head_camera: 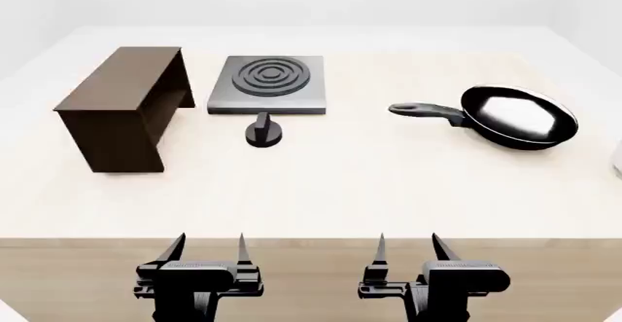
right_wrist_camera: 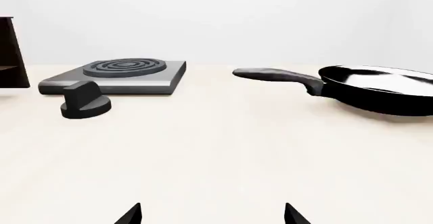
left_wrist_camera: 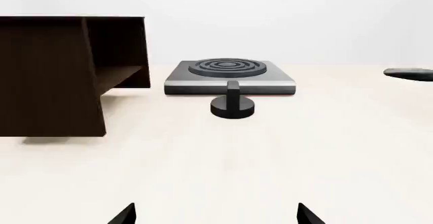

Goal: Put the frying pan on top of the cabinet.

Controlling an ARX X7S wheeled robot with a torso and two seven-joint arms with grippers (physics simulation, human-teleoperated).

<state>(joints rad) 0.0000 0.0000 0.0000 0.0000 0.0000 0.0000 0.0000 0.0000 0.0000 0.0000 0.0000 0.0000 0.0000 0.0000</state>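
The frying pan (head_camera: 520,116) lies on the table at the right, its long grey handle (head_camera: 423,111) pointing left; it also shows in the right wrist view (right_wrist_camera: 379,89). The dark brown cabinet (head_camera: 121,107) stands at the left with its hollow side facing right, and shows in the left wrist view (left_wrist_camera: 61,74). My left gripper (head_camera: 208,248) and right gripper (head_camera: 408,246) hover at the table's near edge, both open and empty, far from the pan. Their fingertips show in the left wrist view (left_wrist_camera: 125,215) and in the right wrist view (right_wrist_camera: 132,215).
A grey square hob with rings (head_camera: 267,83) sits between cabinet and pan, with a black knob (head_camera: 264,131) in front of it. A white object (head_camera: 617,158) is cut off at the right edge. The table's wooden front edge (head_camera: 311,253) runs below the grippers.
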